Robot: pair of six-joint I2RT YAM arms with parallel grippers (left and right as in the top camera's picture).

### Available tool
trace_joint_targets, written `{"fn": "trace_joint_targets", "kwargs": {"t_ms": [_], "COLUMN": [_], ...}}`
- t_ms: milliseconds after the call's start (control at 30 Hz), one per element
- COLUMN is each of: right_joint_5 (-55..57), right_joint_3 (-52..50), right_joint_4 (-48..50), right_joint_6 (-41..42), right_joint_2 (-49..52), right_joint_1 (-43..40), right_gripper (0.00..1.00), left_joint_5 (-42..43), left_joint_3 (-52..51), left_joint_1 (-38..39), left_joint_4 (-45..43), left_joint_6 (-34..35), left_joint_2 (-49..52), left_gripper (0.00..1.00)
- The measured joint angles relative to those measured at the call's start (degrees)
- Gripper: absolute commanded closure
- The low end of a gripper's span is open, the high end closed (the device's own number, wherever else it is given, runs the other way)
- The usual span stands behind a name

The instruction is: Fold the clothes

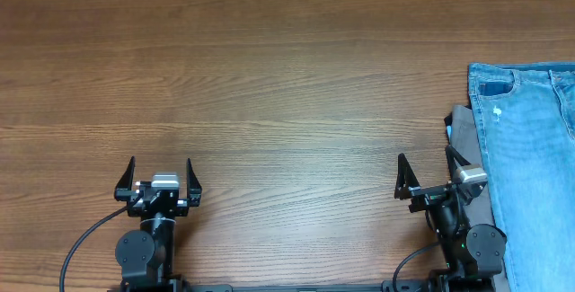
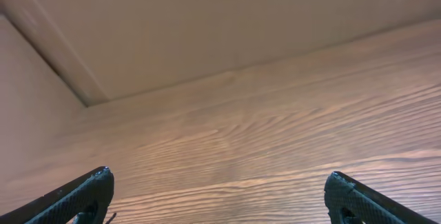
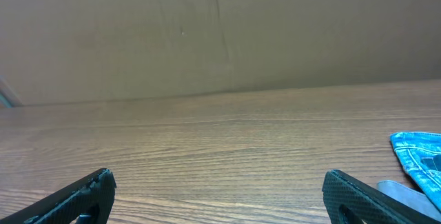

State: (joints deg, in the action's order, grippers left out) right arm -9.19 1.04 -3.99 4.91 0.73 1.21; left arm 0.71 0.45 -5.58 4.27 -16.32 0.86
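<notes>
Left gripper (image 1: 160, 163) sits at the near-left of the wooden table (image 1: 269, 85), fingers spread wide, nothing between them; the left wrist view (image 2: 219, 176) shows only bare wood grain and a tan back panel (image 2: 207, 24) ahead. A black cable (image 1: 85, 243) loops off the left arm base. The middle of the table carries nothing but wood grain. Right gripper (image 1: 425, 155) is at the near-right, jaws also spread wide and holding nothing, confirmed in its wrist view (image 3: 218, 174). Jeans (image 1: 530, 166) lie flat at the far right edge of the table, cut off by the frame on the right and bottom: light-blue faded denim, a stitched pocket (image 1: 496, 85) near the top-left corner, a small white worn spot (image 1: 497, 110) just below it. A grey fabric piece (image 1: 467, 135) pokes out from under the jeans' left edge, just beside the right gripper's outer finger. The right wrist view catches only a blue denim corner (image 3: 417, 148) and the grey bit (image 3: 403, 193) at lower right. Neither gripper touches the denim.
</notes>
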Motion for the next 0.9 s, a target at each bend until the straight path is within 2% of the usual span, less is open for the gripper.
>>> {"fn": "trace_joint_targets", "kwargs": {"t_ms": [200,467,600,733,900], "right_joint_5": [0.0,0.0,0.0,0.0,-0.4], "right_joint_3": [0.0,0.0,0.0,0.2,5.2], "right_joint_4": [0.0,0.0,2.9,7.8,-0.3], "right_joint_6": [0.0,0.3,3.2,7.0,8.9], "right_joint_2": [0.0,0.0,0.0,0.0,1.0], "right_joint_1": [0.0,0.0,0.0,0.0,0.0], "right_gripper": [0.0,0.0,0.0,0.0,0.0], "left_joint_5": [-0.7,4.0,7.3,14.5,19.1], "left_joint_3": [0.0,0.0,0.0,0.0,1.7], "left_joint_1": [0.0,0.0,0.0,0.0,0.0], "left_joint_4": [0.0,-1.2,-3.3,-5.6,-4.2], "left_joint_6": [-1.3,-1.2,-1.2,2.2,8.5], "left_joint_2": [0.0,0.0,0.0,0.0,0.0], "left_gripper": [0.0,0.0,0.0,0.0,0.0]}}
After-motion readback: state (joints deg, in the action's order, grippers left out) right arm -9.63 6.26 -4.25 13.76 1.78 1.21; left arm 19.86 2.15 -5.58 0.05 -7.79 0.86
